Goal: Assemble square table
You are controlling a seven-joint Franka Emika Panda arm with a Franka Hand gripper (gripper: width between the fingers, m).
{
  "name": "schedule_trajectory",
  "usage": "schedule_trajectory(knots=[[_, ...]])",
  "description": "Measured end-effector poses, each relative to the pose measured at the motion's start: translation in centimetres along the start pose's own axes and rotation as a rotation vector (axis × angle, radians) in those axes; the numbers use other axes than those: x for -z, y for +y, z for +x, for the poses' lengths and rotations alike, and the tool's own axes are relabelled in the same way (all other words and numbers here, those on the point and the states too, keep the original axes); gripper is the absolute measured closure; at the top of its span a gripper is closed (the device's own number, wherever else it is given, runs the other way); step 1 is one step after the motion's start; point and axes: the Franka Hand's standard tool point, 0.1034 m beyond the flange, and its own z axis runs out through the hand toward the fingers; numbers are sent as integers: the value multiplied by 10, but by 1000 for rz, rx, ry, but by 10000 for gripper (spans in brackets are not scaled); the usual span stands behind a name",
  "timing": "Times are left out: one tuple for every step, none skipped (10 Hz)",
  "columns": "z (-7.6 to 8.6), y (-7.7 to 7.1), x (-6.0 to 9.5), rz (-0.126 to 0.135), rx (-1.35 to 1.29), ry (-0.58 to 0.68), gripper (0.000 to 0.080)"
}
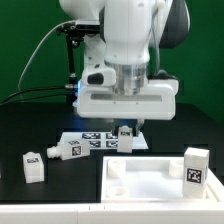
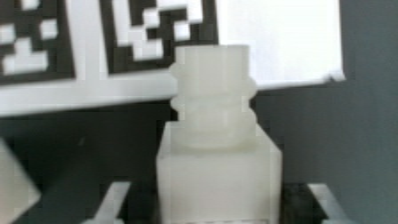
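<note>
The square table top [image 1: 150, 185], a white slab with a raised rim and corner sockets, lies at the front of the exterior view. My gripper [image 1: 126, 128] hangs over the near edge of the marker board [image 1: 95, 141], around one white leg [image 1: 125, 135]. In the wrist view this leg [image 2: 217, 130] fills the middle, its stepped tip pointing toward the marker board [image 2: 107, 50]. The gripper [image 2: 217, 205] is closed: both fingers [image 2: 118, 200] hold the leg between them. Two other legs lie loose on the exterior view's left; a third stands in the slab's front right corner socket.
The black tabletop [image 1: 30, 125] stretches to a green backdrop. A black stand with a blue light [image 1: 75, 90] and cables rises behind the arm. The right-hand leg stands in the slab's front right corner socket.
</note>
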Motion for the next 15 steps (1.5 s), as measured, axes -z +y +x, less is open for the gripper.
schedule_trajectory(knots=[[0, 0, -8, -6, -1, 5, 517], [0, -3, -11, -5, -7, 17, 517], [0, -6, -11, -5, -7, 30, 517], [0, -7, -11, -5, -6, 30, 517], [0, -6, -11, -5, -6, 29, 466], [0, -6, -11, -5, -6, 28, 329], [-3, -5, -9, -2, -6, -20, 329], [5, -2, 5, 8, -19, -60, 188], [15, -1, 15, 12, -19, -82, 161], [17, -2, 24, 21, -28, -184, 161], [27, -2, 31, 32, -45, -291, 153], [38, -2, 33, 38, -55, -351, 153], [42, -6, 31, 37, -46, -354, 151], [39, -11, 31, 45, -2, -388, 151], [42, -11, 31, 57, 55, -413, 151]])
